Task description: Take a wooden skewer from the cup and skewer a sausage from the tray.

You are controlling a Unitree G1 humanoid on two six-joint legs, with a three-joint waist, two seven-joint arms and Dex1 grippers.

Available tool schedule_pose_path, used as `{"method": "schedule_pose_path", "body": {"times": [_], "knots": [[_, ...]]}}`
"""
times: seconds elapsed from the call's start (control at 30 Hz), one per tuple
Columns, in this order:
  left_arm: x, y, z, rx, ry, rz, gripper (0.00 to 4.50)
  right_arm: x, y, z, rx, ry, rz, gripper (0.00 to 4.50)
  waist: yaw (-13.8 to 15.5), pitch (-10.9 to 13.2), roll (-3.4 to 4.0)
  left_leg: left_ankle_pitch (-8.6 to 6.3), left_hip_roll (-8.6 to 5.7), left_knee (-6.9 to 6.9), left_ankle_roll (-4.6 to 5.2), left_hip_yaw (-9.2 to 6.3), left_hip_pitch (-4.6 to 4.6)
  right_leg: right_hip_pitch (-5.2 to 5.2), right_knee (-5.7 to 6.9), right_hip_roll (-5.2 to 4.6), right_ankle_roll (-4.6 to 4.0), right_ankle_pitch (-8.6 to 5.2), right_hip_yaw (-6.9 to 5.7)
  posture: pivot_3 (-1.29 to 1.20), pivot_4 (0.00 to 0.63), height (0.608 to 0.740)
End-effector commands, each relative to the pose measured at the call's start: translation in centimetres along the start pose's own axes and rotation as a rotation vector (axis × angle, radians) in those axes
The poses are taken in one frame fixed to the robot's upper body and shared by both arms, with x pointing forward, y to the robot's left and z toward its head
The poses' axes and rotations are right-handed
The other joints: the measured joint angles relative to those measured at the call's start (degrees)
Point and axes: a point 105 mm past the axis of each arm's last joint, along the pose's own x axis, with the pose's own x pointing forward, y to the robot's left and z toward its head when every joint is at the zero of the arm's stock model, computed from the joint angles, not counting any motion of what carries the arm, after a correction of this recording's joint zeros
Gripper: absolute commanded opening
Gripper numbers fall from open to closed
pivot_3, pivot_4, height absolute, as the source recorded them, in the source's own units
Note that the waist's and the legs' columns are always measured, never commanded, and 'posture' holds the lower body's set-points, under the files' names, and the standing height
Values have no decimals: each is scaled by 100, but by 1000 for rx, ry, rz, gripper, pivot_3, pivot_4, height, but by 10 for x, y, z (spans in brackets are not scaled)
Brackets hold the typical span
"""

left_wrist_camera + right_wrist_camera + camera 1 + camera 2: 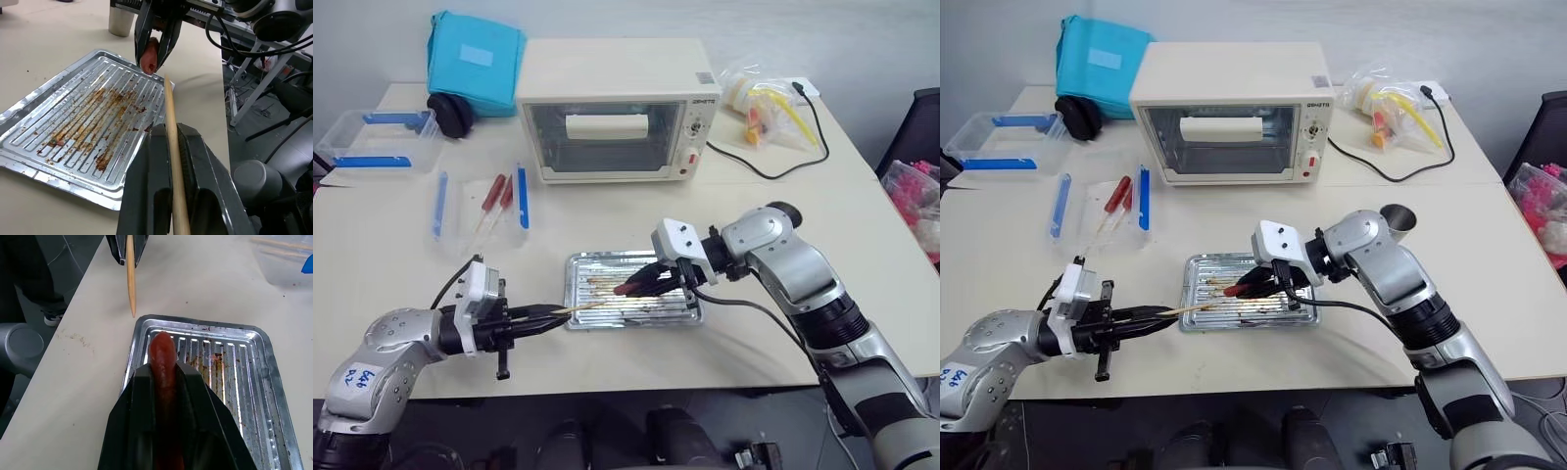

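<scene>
- Sausage point(163, 363) pinched lengthwise in the right gripper point(651, 281), above the tray point(677, 311) at table centre.
- Wooden skewer point(172, 147) clamped by the left gripper point(544, 315) at the tray's 9 o'clock, tip near the sausage's end, not touching.
- Cup point(1397, 216) at the tray's 2 o'clock.

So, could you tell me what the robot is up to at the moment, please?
The left end effector is shut on the wooden skewer, pointing it at the sausage. The right end effector holds that sausage above the greasy tray. The skewer tip is close to the sausage but has not pierced it yet.
</scene>
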Motion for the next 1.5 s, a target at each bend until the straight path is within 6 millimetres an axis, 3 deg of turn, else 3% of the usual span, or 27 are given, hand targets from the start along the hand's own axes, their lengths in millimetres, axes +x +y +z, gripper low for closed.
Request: {"method": "schedule_pose_path", "body": {"times": [0.03, 0.43, 0.87, 1.5], "knots": [[4, 0, 2, 24, -16, -14, 0, -2, 4, 8, -31, -15, 8, 446, 0, 0, 0, 0, 0, 0, 0, 0, 0, 0, 0, 0, 0, 0, 0, 0, 150, 740], [13, -2, -4, 11, -30, -25, 0, 0, 4, 10, -18, -14, 2, 446, -2, 0, 0, 0, 1, 1, 0, 1, -2, -3, 3, 0, 0, 0, 1, 0, 150, 740], [8, 1, -8, 9, -22, 2, 0, -1, 5, 8, -9, -6, 0, 446, -2, 0, 0, 0, 1, 1, 0, 0, -2, -3, 3, 0, 0, 0, 1, 0, 150, 740], [21, -4, -3, -22, -73, -52, 0, 4, 8, 7, 9, -2, 19, 446, -1, 0, 0, 0, 1, 1, 0, 0, -2, -3, 4, -1, 0, 0, 1, 0, 150, 740]]}}
